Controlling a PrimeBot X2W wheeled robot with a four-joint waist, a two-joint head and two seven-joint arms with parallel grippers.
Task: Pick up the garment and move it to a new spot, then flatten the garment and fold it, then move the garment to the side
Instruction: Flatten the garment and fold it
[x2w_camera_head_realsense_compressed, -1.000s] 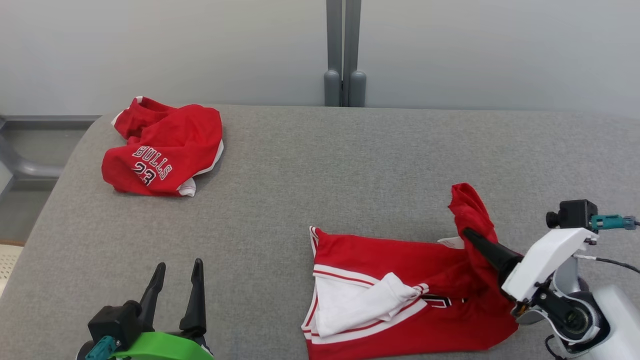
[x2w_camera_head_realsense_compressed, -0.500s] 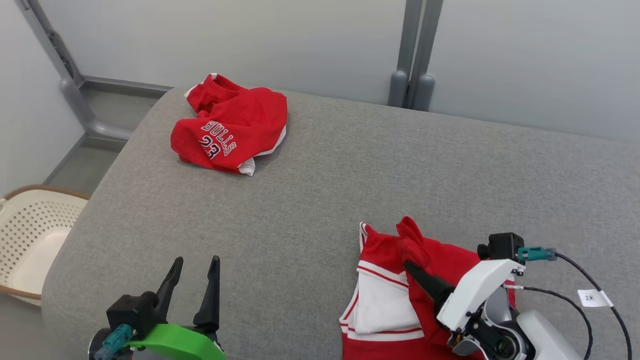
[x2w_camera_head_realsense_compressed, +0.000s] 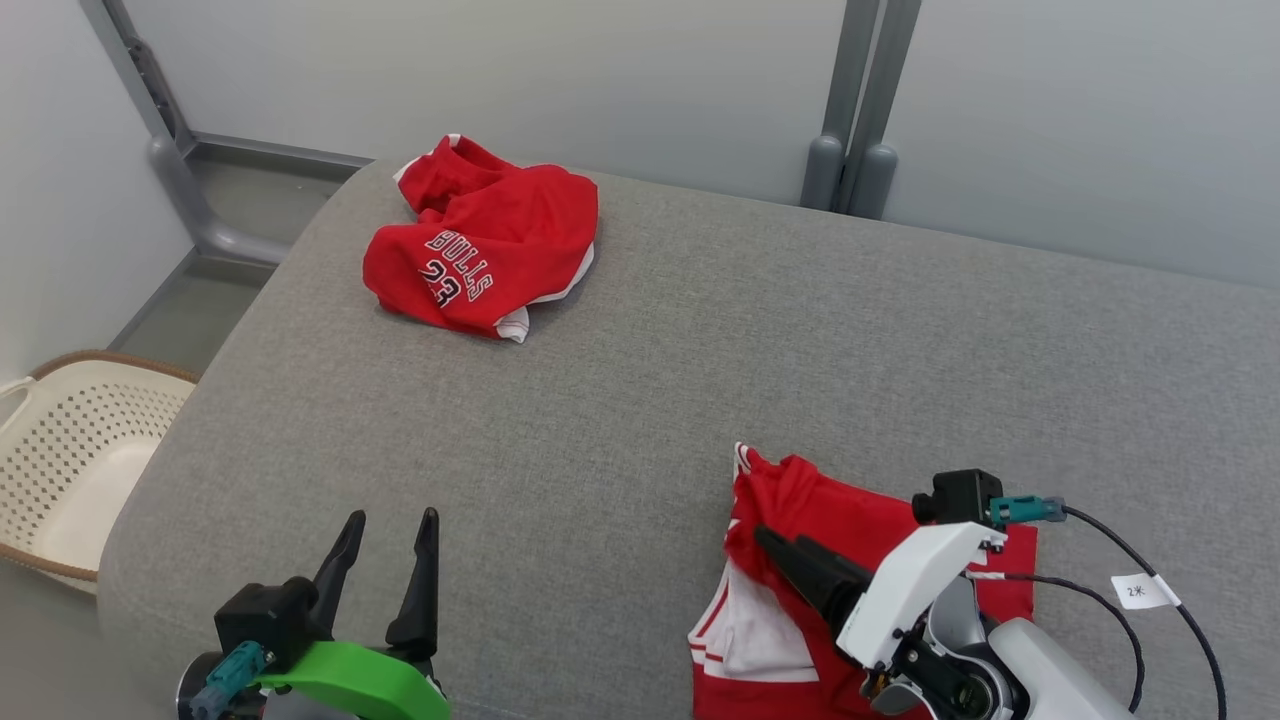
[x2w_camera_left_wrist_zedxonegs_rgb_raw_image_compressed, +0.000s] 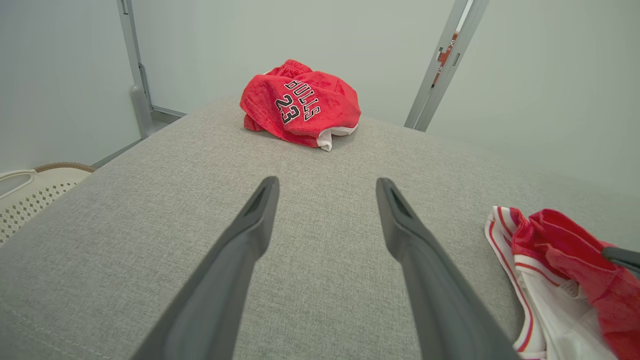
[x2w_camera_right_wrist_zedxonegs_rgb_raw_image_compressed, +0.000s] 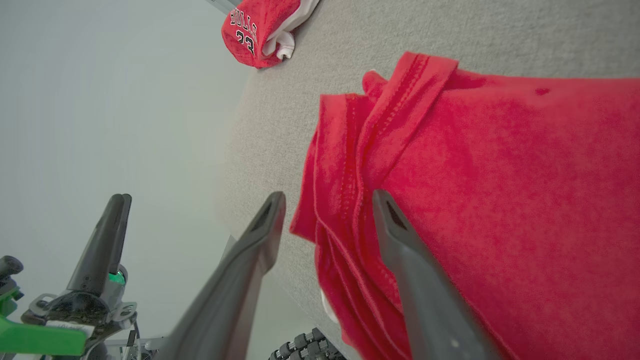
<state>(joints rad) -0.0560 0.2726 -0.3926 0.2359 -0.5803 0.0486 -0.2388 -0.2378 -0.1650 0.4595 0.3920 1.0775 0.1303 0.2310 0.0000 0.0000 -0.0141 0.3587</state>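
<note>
The garment (x2w_camera_head_realsense_compressed: 880, 520) is a red jersey with white trim, lying partly folded at the front right of the grey padded surface (x2w_camera_head_realsense_compressed: 700, 380). A red flap is laid over its white part. My right gripper (x2w_camera_head_realsense_compressed: 770, 540) hovers over the garment's left edge, open. In the right wrist view the red cloth (x2w_camera_right_wrist_zedxonegs_rgb_raw_image_compressed: 500, 175) lies slack under and between the spread fingers of the right gripper (x2w_camera_right_wrist_zedxonegs_rgb_raw_image_compressed: 328, 197). My left gripper (x2w_camera_head_realsense_compressed: 392, 520) is open and empty at the front left, above bare surface, also the left gripper (x2w_camera_left_wrist_zedxonegs_rgb_raw_image_compressed: 327, 185). The garment (x2w_camera_left_wrist_zedxonegs_rgb_raw_image_compressed: 565, 250) lies to its right.
A second red garment (x2w_camera_head_realsense_compressed: 480, 250) marked BULLS 23 lies crumpled at the far left corner, also seen as the crumpled garment (x2w_camera_left_wrist_zedxonegs_rgb_raw_image_compressed: 300, 110). A cream perforated basket (x2w_camera_head_realsense_compressed: 70, 440) stands on the floor beyond the left edge. Grey posts (x2w_camera_head_realsense_compressed: 850, 150) rise behind the surface.
The head camera has turned. My right gripper carried the raised red flap leftward across the garment, lowered it and opened, letting the cloth go. The left gripper stayed open.
</note>
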